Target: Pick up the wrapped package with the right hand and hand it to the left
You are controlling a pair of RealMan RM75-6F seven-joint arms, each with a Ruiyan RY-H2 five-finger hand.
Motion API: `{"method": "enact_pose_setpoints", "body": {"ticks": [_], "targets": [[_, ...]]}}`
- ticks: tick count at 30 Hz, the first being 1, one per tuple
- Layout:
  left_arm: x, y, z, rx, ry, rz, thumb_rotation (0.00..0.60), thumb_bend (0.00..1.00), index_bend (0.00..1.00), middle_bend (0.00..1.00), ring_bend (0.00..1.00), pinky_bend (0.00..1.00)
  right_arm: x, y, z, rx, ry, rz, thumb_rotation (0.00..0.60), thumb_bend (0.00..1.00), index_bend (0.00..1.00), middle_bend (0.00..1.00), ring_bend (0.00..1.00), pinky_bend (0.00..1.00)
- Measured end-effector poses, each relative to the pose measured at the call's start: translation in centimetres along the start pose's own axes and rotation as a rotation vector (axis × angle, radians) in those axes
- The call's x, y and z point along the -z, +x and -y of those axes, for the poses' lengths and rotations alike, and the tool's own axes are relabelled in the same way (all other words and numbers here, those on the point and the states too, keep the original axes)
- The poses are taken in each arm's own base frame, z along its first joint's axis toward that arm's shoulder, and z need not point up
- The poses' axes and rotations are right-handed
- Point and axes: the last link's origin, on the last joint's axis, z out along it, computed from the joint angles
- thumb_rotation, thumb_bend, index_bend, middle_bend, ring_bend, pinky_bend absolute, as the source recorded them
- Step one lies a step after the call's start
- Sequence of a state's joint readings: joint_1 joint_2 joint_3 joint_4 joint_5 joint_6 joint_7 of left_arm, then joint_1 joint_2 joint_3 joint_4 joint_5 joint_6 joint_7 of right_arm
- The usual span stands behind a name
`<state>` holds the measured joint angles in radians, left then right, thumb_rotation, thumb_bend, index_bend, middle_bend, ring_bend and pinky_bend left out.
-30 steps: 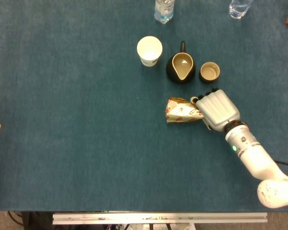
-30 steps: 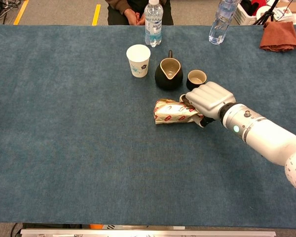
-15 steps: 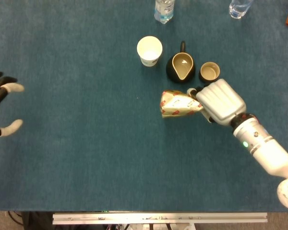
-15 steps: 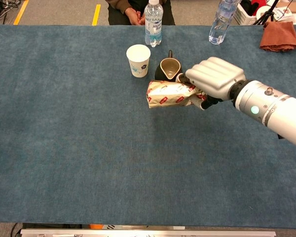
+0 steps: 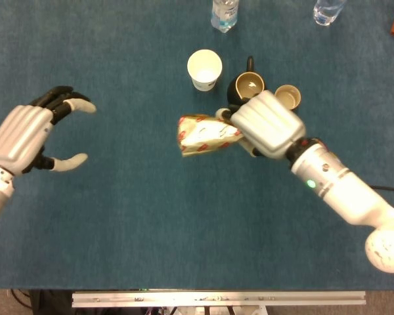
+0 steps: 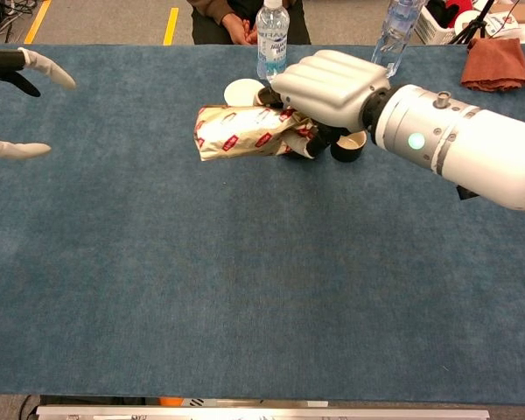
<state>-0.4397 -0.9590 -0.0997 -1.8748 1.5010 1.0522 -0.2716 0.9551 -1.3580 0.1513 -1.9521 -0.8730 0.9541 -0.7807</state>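
Lab-like room: taped floor (image 6: 171, 19), felt-covered table (image 6: 245, 289), seated onlooker (image 6: 236, 22).

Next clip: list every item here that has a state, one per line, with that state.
Wrapped package: off the table, held at one end by the right hand.
Right hand: fingers closed on the package.
Left hand: open, fingers apart, holding nothing.
Paper cup: upright, looks empty.
Black pitcher: upright, partly hidden by the right hand.
Small cup: upright.
Two water bottles: upright.

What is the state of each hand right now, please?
Left hand: open, fingers apart, holding nothing.
Right hand: closed on one end of the wrapped package, holding it above the table.
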Motion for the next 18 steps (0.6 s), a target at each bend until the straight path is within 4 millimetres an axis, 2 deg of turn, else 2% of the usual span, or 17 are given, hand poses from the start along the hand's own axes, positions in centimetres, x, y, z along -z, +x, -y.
{"method": "enact_pose_setpoints", "body": {"ticks": [7, 13, 18], "targets": [[-1.5, -1.1, -0.8, 0.081, -0.037, -0.049, 0.6, 0.2, 0.26, 0.22, 0.14, 0.26, -1.9, 1.1, 2.0, -0.08, 0.021, 0.024, 0.6, 0.53, 0.55, 0.57, 0.52, 0.57], [-2.2, -1.2, -0.7, 0.184, -0.029, -0.097, 0.6, 0.2, 0.26, 0.23, 0.15, 0.26, -3.4, 2.2, 3.8, -0.155, 0.036, 0.044, 0.6, 0.53, 0.55, 0.57, 0.52, 0.58], [-2.5, -1.5, -0.6, 0.204, -0.035, -0.122, 0.6, 0.2, 0.26, 0.23, 0.15, 0.27, -4.3, 2.9, 4.9, -0.199, 0.044, 0.057, 0.6, 0.53, 0.55, 0.57, 0.52, 0.58]]}}
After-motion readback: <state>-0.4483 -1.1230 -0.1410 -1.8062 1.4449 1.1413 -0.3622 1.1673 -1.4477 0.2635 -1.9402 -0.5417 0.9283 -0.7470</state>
